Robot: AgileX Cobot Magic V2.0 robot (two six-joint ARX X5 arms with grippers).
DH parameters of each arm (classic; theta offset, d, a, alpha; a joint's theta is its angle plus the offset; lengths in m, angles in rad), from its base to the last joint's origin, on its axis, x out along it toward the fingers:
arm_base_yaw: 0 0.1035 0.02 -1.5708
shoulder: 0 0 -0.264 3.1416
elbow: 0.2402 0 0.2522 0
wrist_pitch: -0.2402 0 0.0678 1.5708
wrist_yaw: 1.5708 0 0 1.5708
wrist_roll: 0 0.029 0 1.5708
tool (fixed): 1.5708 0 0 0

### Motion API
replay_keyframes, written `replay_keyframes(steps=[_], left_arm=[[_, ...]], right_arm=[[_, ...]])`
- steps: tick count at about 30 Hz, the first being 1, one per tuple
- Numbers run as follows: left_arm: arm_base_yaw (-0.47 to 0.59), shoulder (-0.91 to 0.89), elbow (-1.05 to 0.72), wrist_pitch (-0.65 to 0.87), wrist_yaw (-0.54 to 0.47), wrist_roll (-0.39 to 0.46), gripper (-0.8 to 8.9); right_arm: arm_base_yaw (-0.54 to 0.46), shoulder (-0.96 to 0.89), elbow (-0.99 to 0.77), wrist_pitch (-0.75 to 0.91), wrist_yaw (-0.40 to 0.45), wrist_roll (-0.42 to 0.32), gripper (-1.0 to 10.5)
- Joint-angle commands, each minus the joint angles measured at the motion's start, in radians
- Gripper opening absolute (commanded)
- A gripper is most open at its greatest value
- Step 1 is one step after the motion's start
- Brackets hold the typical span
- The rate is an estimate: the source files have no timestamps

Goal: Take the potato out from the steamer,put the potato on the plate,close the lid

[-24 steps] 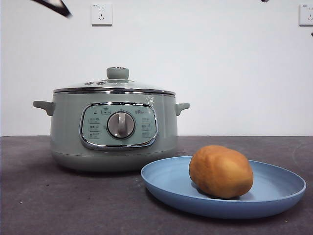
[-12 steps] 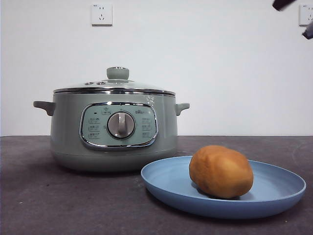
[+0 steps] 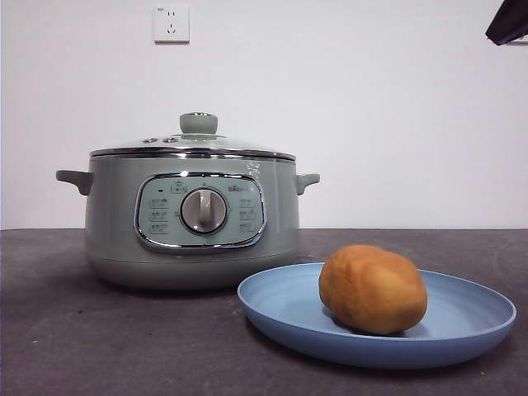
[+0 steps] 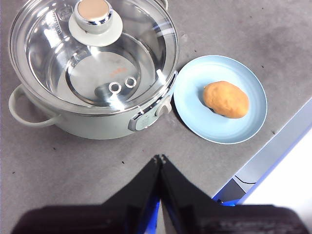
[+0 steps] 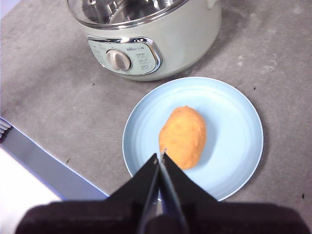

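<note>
The orange-brown potato [image 3: 373, 288] [image 4: 225, 99] [image 5: 183, 136] lies on the light-blue plate [image 3: 280, 309] [image 4: 192, 92] [image 5: 234, 122], just right of the steamer. The sage-green steamer [image 3: 191, 219] [image 4: 92, 124] [image 5: 185, 44] stands with its glass lid [image 3: 191, 147] [image 4: 63, 53] [image 5: 122, 12] seated on the rim, knob on top. My left gripper [image 4: 161, 157] is shut and empty, high above the table in front of the steamer. My right gripper [image 5: 160, 156] is shut and empty, high above the plate near the potato. A black arm tip [image 3: 507, 23] shows at the front view's top right corner.
The dark grey table [image 3: 99, 346] carries both things. Its edge [image 4: 287, 126] [image 5: 34, 156] runs close beside the plate. A wall socket [image 3: 171, 24] sits on the white wall behind the steamer.
The black arm tip at the top left has left the front view. The dark tip at the top right has grown larger. Steamer, lid, plate and potato have not moved.
</note>
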Motion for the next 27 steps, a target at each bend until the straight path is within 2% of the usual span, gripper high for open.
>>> replay_keyframes(steps=[1, 8, 15, 21, 27], left_arm=[[-0.003, -0.001, -0.003, 0.003, -0.002, -0.006, -0.08], [-0.003, -0.001, -0.003, 0.003, -0.003, -0.006, -0.03], [0.01, -0.016, -0.003, 0.113, -0.029, 0.03, -0.04], [0.144, -0.14, -0.046, 0.41, -0.024, 0.051, -0.04], [0.308, -0.359, -0.337, 0.829, -0.031, 0.047, -0.04]], right_arm=[[0.0, 0.0, 0.005, 0.003, 0.003, 0.005, 0.0], [0.0, 0.0, 0.005, 0.003, 0.003, 0.005, 0.0], [0.0, 0.0, 0.005, 0.002, 0.003, 0.006, 0.0], [0.0, 0.0, 0.005, -0.002, 0.003, 0.005, 0.0], [0.0, 0.0, 0.005, -0.002, 0.003, 0.005, 0.0]])
